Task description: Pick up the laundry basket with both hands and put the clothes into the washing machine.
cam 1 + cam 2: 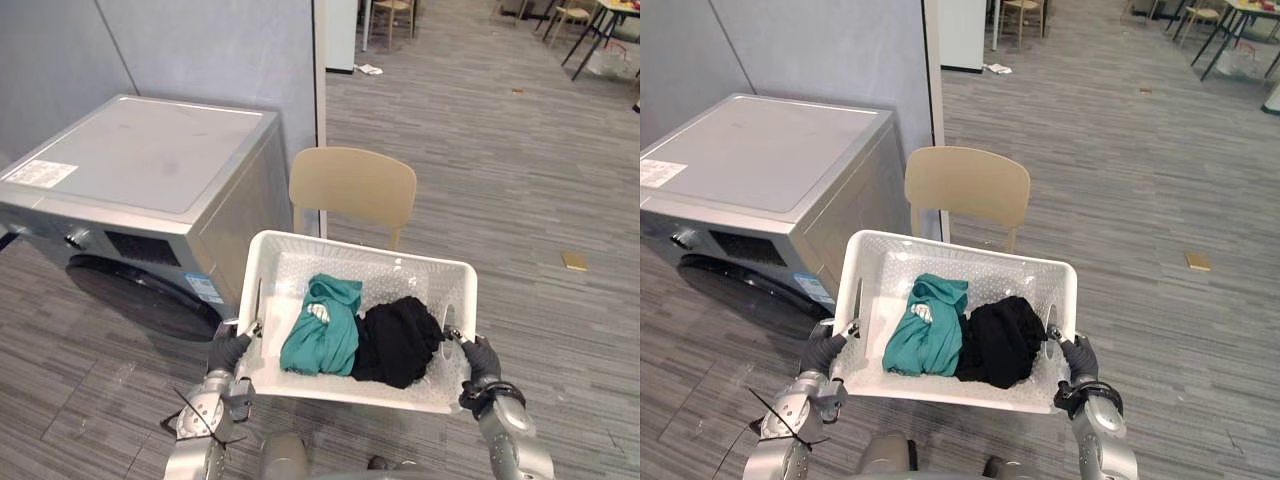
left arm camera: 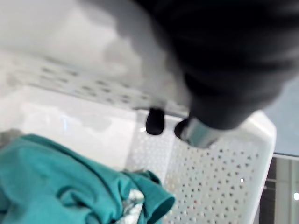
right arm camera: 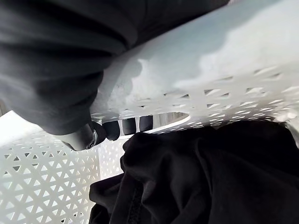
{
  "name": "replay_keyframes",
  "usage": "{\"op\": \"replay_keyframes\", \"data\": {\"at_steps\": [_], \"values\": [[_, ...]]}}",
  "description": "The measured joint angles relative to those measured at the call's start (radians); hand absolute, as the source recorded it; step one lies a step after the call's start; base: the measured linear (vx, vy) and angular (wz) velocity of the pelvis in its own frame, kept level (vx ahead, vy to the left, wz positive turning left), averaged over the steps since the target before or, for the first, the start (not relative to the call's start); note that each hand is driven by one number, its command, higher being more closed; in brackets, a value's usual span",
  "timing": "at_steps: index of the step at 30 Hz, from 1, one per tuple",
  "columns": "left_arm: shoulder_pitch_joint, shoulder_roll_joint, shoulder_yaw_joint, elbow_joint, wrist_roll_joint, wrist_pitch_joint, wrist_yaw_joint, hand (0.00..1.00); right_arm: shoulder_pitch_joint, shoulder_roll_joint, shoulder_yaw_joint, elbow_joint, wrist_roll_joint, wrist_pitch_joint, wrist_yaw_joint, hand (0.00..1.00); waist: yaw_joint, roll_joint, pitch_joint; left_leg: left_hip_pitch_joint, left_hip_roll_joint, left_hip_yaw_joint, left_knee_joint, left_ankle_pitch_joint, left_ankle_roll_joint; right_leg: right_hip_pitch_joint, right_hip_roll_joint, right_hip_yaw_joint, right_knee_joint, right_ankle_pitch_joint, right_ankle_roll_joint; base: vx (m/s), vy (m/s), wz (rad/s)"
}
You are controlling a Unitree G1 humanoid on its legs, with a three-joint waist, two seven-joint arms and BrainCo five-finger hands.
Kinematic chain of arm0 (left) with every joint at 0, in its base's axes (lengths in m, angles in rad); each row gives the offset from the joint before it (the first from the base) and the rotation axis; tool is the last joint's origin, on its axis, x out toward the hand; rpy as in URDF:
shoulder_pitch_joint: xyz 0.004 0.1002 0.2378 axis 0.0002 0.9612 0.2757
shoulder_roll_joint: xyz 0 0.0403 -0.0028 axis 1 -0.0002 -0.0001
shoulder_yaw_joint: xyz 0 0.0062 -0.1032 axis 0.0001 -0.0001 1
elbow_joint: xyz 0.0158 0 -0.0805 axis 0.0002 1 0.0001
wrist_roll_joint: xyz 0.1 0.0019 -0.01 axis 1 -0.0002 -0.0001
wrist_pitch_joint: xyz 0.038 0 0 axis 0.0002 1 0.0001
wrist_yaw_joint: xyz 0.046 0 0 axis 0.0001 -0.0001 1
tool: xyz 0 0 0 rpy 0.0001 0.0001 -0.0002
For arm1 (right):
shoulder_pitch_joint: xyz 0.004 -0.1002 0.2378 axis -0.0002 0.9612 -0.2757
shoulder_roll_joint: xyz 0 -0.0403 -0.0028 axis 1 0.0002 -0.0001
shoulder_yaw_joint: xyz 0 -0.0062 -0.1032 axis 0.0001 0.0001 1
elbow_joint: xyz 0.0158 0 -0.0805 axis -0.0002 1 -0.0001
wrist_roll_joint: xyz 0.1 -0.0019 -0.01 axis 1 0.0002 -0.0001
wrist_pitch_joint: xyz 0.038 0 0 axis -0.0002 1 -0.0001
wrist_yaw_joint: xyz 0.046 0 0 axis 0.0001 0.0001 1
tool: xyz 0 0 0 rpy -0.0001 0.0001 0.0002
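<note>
I hold a white perforated laundry basket (image 1: pixel 300 252) up in front of me, above the floor. My left hand (image 1: pixel 228 351) is curled on its left handle, with fingertips (image 2: pixel 155 122) hooked through the slot. My right hand (image 1: pixel 480 358) grips the right handle, its fingertips (image 3: pixel 122 127) through that slot. Inside lie a teal garment (image 1: pixel 322 325) and a black garment (image 1: pixel 397 340). The grey washing machine (image 1: pixel 140 160) stands to the left, its dark round door (image 1: pixel 140 295) shut.
A beige chair (image 1: pixel 352 190) stands just beyond the basket, beside the machine. A grey partition wall (image 1: pixel 210 50) rises behind the machine. Open wood-pattern floor stretches to the right, with a small yellow scrap (image 1: pixel 574 261) on it; tables and chairs (image 1: pixel 600 30) stand far back.
</note>
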Motion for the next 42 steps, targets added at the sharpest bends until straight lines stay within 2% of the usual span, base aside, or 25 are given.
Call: {"op": "replay_keyframes", "data": {"at_steps": [2, 3, 4, 5, 6, 7, 8, 10, 12, 16, 18, 19, 21, 24, 26, 28, 31, 35, 42], "values": [[-0.018, 0.000, 0.000, 0.000, 0.000, -0.001, -0.001, 1.00, -0.020, -0.010, -0.004, 0.001, 0.002, 0.000, 0.000, 1.00, -0.006, 0.006, -0.004, 0.031, 0.047, -0.046, -0.244, 0.006, -0.008, 0.004, -0.030, 0.023, -0.004, 0.013, 0.020, 0.20, 0.221, -0.39], [-0.022, 0.000, 0.000, 0.000, 0.000, -0.001, -0.001, 1.00, -0.025, -0.018, -0.003, 0.002, 0.003, 0.000, 0.000, 1.00, -0.009, 0.010, -0.007, 0.048, 0.055, -0.069, -0.313, 0.015, -0.021, 0.004, -0.037, 0.027, -0.005, 0.019, 0.029, 0.15, 0.290, -0.47], [-0.026, -0.001, -0.002, 0.000, 0.000, -0.002, -0.001, 1.00, -0.044, -0.035, 0.007, 0.015, 0.007, 0.000, 0.000, 1.00, -0.014, 0.031, -0.020, 0.079, 0.074, -0.113, -0.445, 0.058, -0.073, 0.003, -0.048, 0.035, -0.016, 0.028, 0.051, 0.15, 0.353, -0.51], [-0.029, -0.001, -0.004, 0.000, 0.000, -0.002, 0.001, 1.00, -0.049, -0.051, 0.013, 0.016, 0.007, 0.000, 0.000, 1.00, -0.021, 0.050, -0.036, 0.089, 0.079, -0.116, -0.494, 0.117, -0.103, 0.004, -0.057, 0.039, -0.031, 0.026, 0.093, 0.15, 0.395, -0.46], [-0.032, -0.002, -0.008, 0.000, 0.000, -0.002, 0.001, 1.00, -0.052, -0.063, 0.016, 0.015, 0.007, 0.000, 0.000, 1.00, -0.030, 0.067, -0.048, 0.090, 0.077, -0.114, -0.520, 0.167, -0.109, 0.007, -0.062, 0.038, -0.047, 0.023, 0.126, 0.16, 0.494, -0.10], [-0.061, 0.009, -0.020, 0.019, 0.002, -0.002, 0.002, 1.00, -0.055, -0.060, 0.013, 0.032, 0.007, -0.001, 0.000, 1.00, -0.050, 0.068, -0.059, 0.097, 0.051, -0.102, -0.555, 0.111, -0.155, 0.011, -0.087, 0.034, -0.068, 0.038, 0.161, 0.15, 0.479, 0.14], [-0.081, 0.046, -0.029, 0.033, 0.005, 0.000, 0.012, 1.00, -0.051, -0.020, -0.001, 0.045, 0.008, 0.001, -0.007, 1.00, -0.055, 0.016, -0.064, 0.113, -0.018, -0.080, -0.589, 0.130, -0.124, 0.007, -0.155, 0.033, -0.074, 0.062, 0.187, 0.13, 0.448, 0.15], [-0.081, 0.100, -0.032, 0.033, 0.005, 0.000, 0.011, 1.00, -0.047, -0.003, 0.016, 0.066, 0.008, 0.002, -0.007, 1.00, -0.050, -0.033, -0.073, 0.138, -0.083, -0.046, -0.630, 0.145, -0.098, -0.001, -0.222, 0.034, -0.076, 0.076, 0.207, 0.08, 0.268, -0.01], [-0.080, 0.120, -0.030, 0.035, 0.011, 0.002, 0.012, 1.00, -0.060, -0.003, 0.039, 0.095, 0.008, 0.006, -0.007, 1.00, -0.046, -0.065, -0.094, 0.139, -0.144, -0.019, -0.656, 0.152, -0.068, -0.003, -0.278, 0.048, -0.101, 0.110, 0.244, 0.06, 0.223, 0.00], [-0.114, 0.127, -0.040, 0.086, 0.011, 0.001, 0.013, 1.00, -0.104, -0.032, 0.049, 0.157, 0.007, 0.016, -0.005, 1.00, -0.043, -0.053, -0.090, 0.125, -0.159, -0.012, -0.652, 0.150, -0.065, -0.009, -0.289, 0.051, -0.117, 0.121, 0.243, -0.02, 0.064, -0.01], [-0.203, 0.133, -0.060, 0.193, 0.010, 0.003, 0.015, 1.00, -0.148, -0.087, 0.064, 0.196, 0.007, 0.037, -0.006, 1.00, -0.042, -0.042, -0.079, 0.070, -0.153, -0.016, -0.639, 0.150, -0.065, -0.041, -0.279, 0.048, -0.123, 0.106, 0.263, -0.10, -0.043, 0.00], [-0.234, 0.130, -0.071, 0.218, 0.010, 0.003, 0.019, 1.00, -0.169, -0.105, 0.065, 0.210, 0.007, 0.042, -0.006, 1.00, -0.042, -0.036, -0.067, 0.057, -0.146, -0.021, -0.632, 0.151, -0.066, -0.048, -0.272, 0.045, -0.121, 0.107, 0.261, -0.14, -0.069, 0.06], [-0.370, 0.129, -0.117, 0.304, -0.005, 0.003, 0.043, 1.00, -0.268, -0.167, 0.066, 0.261, 0.008, 0.053, -0.017, 1.00, -0.044, -0.027, 0.003, 0.007, -0.119, -0.031, -0.606, 0.163, -0.072, -0.098, -0.248, 0.042, -0.091, 0.111, 0.256, -0.19, -0.076, 0.02], [-0.496, 0.131, -0.128, 0.371, -0.036, 0.003, 0.071, 1.00, -0.355, -0.208, 0.066, 0.263, 0.008, 0.058, -0.035, 1.00, -0.048, -0.050, 0.072, -0.030, -0.107, -0.031, -0.593, 0.188, -0.068, -0.164, -0.241, 0.054, -0.044, 0.109, 0.248, -0.11, -0.029, -0.05], [-0.592, 0.139, -0.142, 0.410, -0.075, 0.002, 0.103, 1.00, -0.448, -0.239, 0.066, 0.279, 0.012, 0.059, -0.060, 1.00, -0.051, -0.079, 0.129, -0.072, -0.105, -0.034, -0.573, 0.198, -0.065, -0.214, -0.243, 0.062, -0.010, 0.110, 0.246, -0.09, -0.007, -0.03], [-0.648, 0.146, -0.151, 0.439, -0.104, -0.001, 0.127, 1.00, -0.528, -0.269, 0.070, 0.319, 0.018, 0.060, -0.066, 1.00, -0.047, -0.090, 0.166, -0.088, -0.105, -0.028, -0.560, 0.198, -0.065, -0.239, -0.246, 0.076, 0.006, 0.111, 0.244, -0.10, 0.015, -0.11], [-0.759, 0.156, -0.147, 0.513, -0.143, -0.027, 0.164, 1.00, -0.675, -0.302, 0.093, 0.372, 0.019, 0.061, -0.090, 1.00, -0.029, -0.079, 0.230, -0.131, -0.102, -0.014, -0.534, 0.201, -0.060, -0.304, -0.249, 0.101, 0.044, 0.115, 0.238, -0.10, 0.010, -0.16], [-0.874, 0.187, -0.135, 0.613, -0.169, -0.037, 0.190, 1.00, -0.810, -0.321, 0.148, 0.435, 0.019, 0.062, -0.117, 1.00, -0.027, -0.075, 0.265, -0.185, -0.092, -0.011, -0.509, 0.204, -0.059, -0.360, -0.243, 0.111, 0.064, 0.122, 0.230, -0.08, -0.007, -0.08], [-0.994, 0.205, -0.114, 0.711, -0.177, -0.043, 0.210, 1.00, -0.947, -0.330, 0.179, 0.496, 0.021, 0.061, -0.150, 1.00, -0.028, -0.074, 0.280, -0.271, -0.090, -0.026, -0.507, 0.218, -0.062, -0.441, -0.240, 0.100, 0.076, 0.125, 0.226, 0.00, -0.015, 0.04]]}}
